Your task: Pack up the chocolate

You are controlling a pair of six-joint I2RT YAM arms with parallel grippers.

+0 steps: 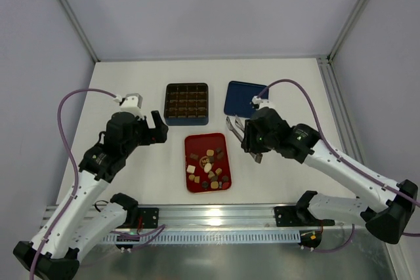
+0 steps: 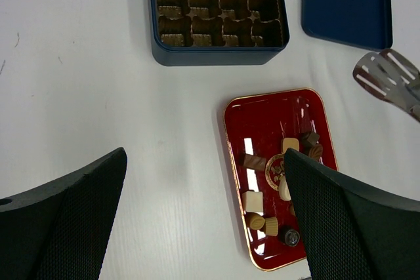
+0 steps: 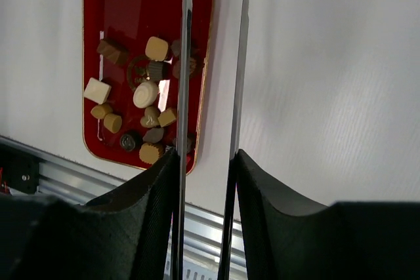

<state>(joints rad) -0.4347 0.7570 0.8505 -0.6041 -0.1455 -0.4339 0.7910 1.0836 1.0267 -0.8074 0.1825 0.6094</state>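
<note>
Several chocolates point(image 1: 209, 167) in brown, tan and cream lie loose on the red tray point(image 1: 203, 142). They also show in the left wrist view point(image 2: 262, 211) and the right wrist view point(image 3: 146, 93). My right gripper point(image 1: 248, 141) point(image 3: 207, 155) is shut on metal tongs point(image 1: 233, 124) point(image 3: 186, 63), held just right of the tray's far end; the tong blades are apart and empty. My left gripper point(image 1: 161, 129) point(image 2: 205, 162) is open and empty, above the table left of the tray. The dark blue box with its brown grid insert point(image 1: 187, 103) point(image 2: 216, 11) has empty cells.
The box's blue lid point(image 1: 243, 96) point(image 2: 346, 4) lies right of the box, behind the tongs point(image 2: 387, 80). The tray point(image 2: 262, 116) point(image 3: 125, 4) has bare red surface at its far end. An aluminium rail point(image 1: 216, 218) runs along the near edge.
</note>
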